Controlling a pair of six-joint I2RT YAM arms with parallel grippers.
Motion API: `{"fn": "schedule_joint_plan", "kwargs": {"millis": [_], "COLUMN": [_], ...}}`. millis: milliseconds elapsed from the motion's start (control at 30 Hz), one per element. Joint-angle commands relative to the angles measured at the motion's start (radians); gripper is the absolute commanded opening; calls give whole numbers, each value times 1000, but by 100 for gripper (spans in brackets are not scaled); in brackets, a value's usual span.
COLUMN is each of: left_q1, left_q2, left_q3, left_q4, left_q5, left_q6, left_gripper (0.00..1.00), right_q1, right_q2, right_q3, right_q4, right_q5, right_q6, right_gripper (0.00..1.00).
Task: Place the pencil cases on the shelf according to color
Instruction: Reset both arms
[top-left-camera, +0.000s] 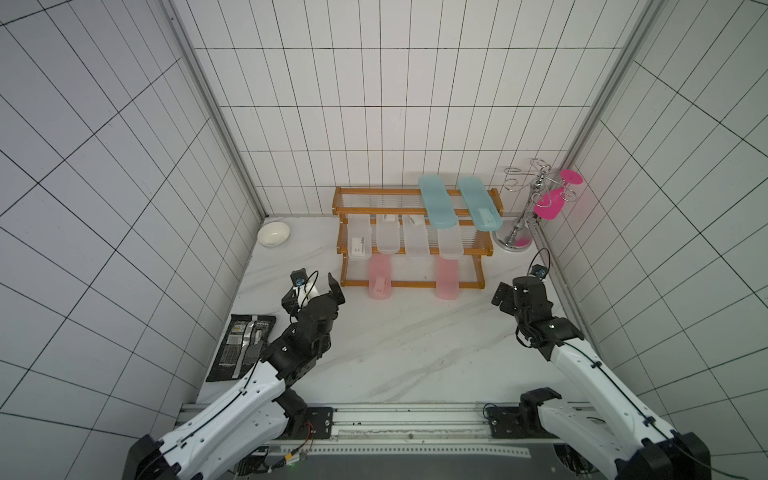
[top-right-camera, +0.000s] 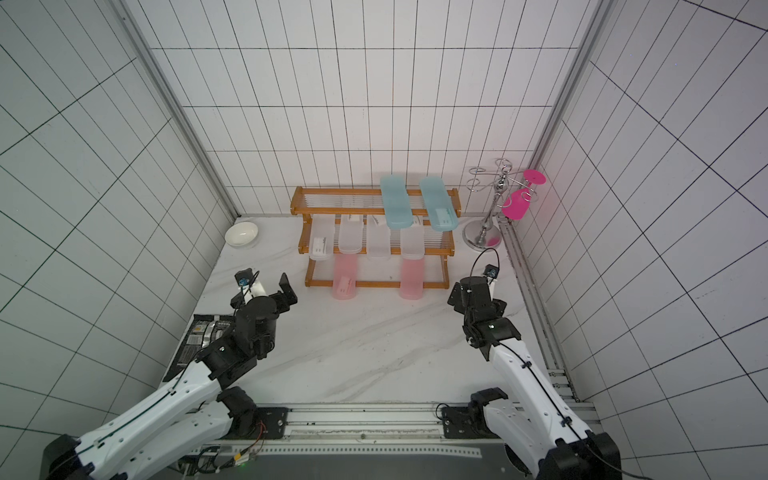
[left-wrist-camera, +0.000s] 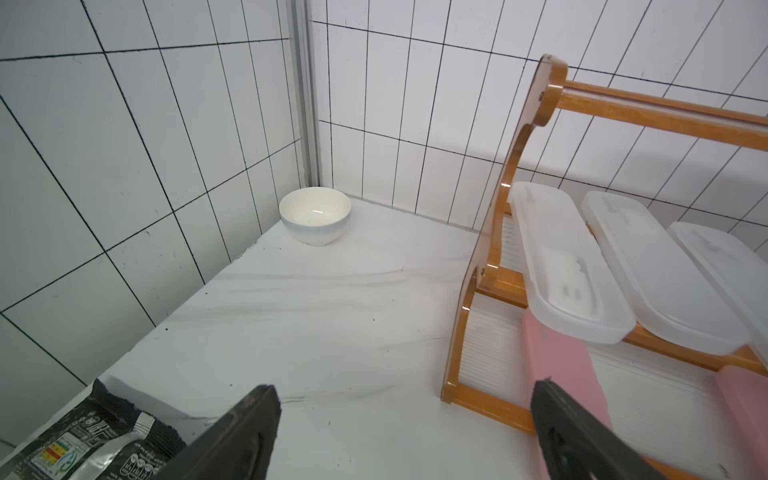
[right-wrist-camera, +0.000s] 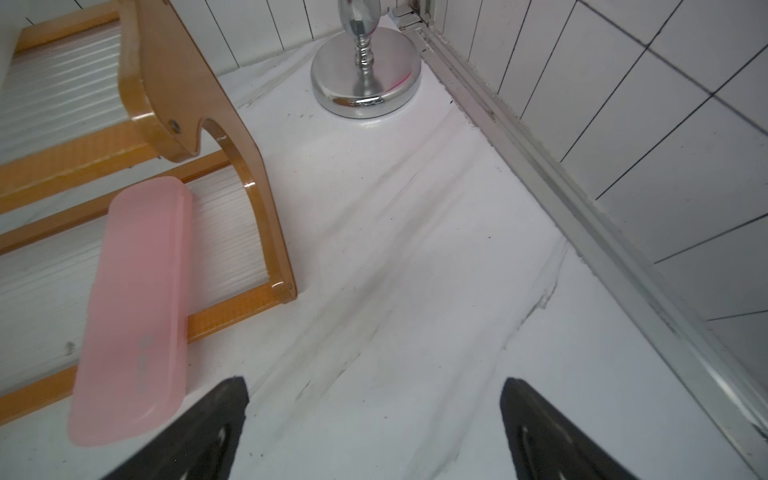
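Hovering before the 3-tier shelf (top-left-camera: 411, 284) carrying 8 pencil cases (top-left-camera: 435, 201), the left gripper (left-wrist-camera: 407, 395) and right gripper (right-wrist-camera: 376, 386) are showing jaws released, empty.

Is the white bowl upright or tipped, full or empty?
Upright and empty: the bowl stands on its base, rim up, its inside bare.

In both top views, at centre frame, the far ends of the two pink cases (top-left-camera: 380, 277) are hidden under the frosted clear cases (top-left-camera: 388, 237) on the shelf (top-left-camera: 415, 284), and the white labels (top-left-camera: 358, 246) carry print too small to read. At lower left of a top view the left arm (top-right-camera: 253, 324) covers part of the black foil packet (top-right-camera: 185, 353).
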Motion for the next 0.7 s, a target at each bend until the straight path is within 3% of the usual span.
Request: {"fn": "schedule_joint_plan", "kwargs": {"millis": [0,67,267,467,600,667], "left_q1": [145,239,371,398,410,430], "left_q2": [2,17,176,436,543,576], "left_q3": [-72,-110,-172,-195,-182,-184], "left_q4": [208,282,497,780,867,932], "left_q5": [135,217,274,277,275,350], "left_q6": [101,133,218,267,285,296], "left_gripper": [99,99,98,98,98,98], "right_q1": [-74,-140,-219,-228,-229,-231], "right_q2": [8,22,131,293,368,388], "right_q3": [-11,-36,-164,-187,-211,-213], "right_q4": [64,129,482,709,881,931], "right_q5": [59,24,17,56,45,1], "right_q6": [-193,-199,-260,-289,-315,-326], "right_gripper": [99,99,99,99,99,99]}}
